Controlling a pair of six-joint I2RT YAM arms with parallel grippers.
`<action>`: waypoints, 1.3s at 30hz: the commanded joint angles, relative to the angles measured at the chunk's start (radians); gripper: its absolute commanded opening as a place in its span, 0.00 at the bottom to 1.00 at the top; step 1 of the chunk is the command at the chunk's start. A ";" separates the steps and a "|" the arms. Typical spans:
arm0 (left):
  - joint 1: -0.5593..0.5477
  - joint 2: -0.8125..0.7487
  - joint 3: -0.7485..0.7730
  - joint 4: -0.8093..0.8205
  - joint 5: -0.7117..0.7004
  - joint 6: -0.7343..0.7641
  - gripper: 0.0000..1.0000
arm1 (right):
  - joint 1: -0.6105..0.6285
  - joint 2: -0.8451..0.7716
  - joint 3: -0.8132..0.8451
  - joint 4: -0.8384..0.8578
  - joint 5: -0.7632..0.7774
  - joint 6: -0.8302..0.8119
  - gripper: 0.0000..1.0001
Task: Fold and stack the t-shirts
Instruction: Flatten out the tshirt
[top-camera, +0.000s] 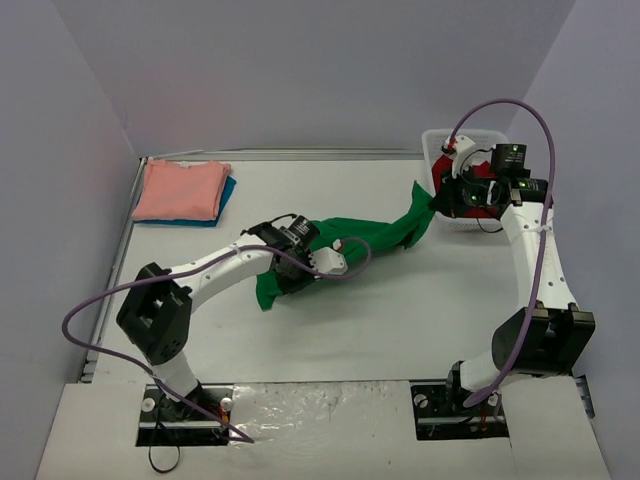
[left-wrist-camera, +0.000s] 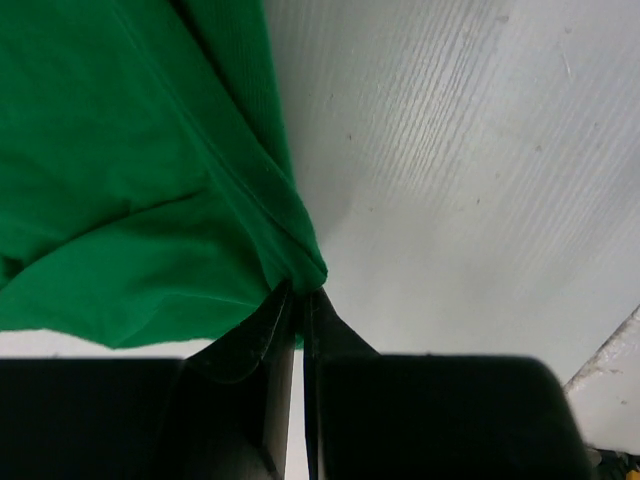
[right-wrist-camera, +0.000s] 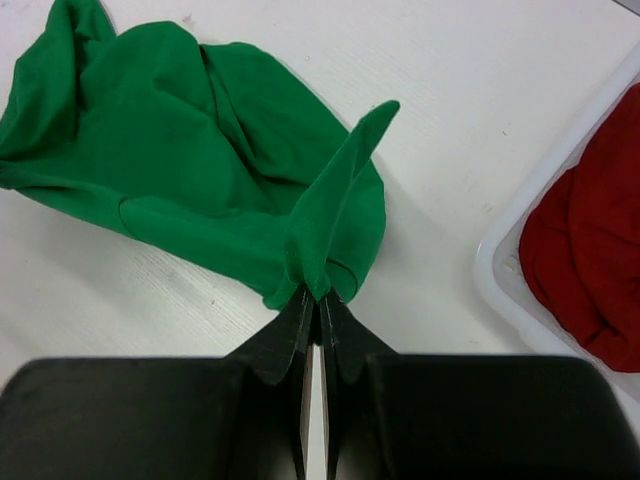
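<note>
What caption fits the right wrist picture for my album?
Right gripper pinches the green t-shirt beside a basket holding a red one.

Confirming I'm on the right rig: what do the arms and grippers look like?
The left arm and right arm have white links with black joint housings, each trailing a purple cable. The left gripper and right gripper have black fingers tapering to thin tips.

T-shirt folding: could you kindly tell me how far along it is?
Done: a pink shirt lies folded on a blue shirt at the far left. In hand: the green shirt, pinched by the left hand and right hand, not yet folded. Left: the red shirt in the basket.
</note>
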 joint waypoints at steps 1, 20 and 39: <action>-0.005 0.026 0.001 0.048 0.037 -0.034 0.02 | -0.009 -0.041 -0.016 0.021 0.040 -0.029 0.00; -0.037 0.164 0.013 0.182 -0.015 -0.023 0.20 | -0.010 0.002 -0.050 0.039 0.089 -0.027 0.00; -0.033 -0.170 -0.292 0.173 -0.093 0.040 0.35 | -0.009 0.020 -0.114 0.078 0.057 -0.015 0.00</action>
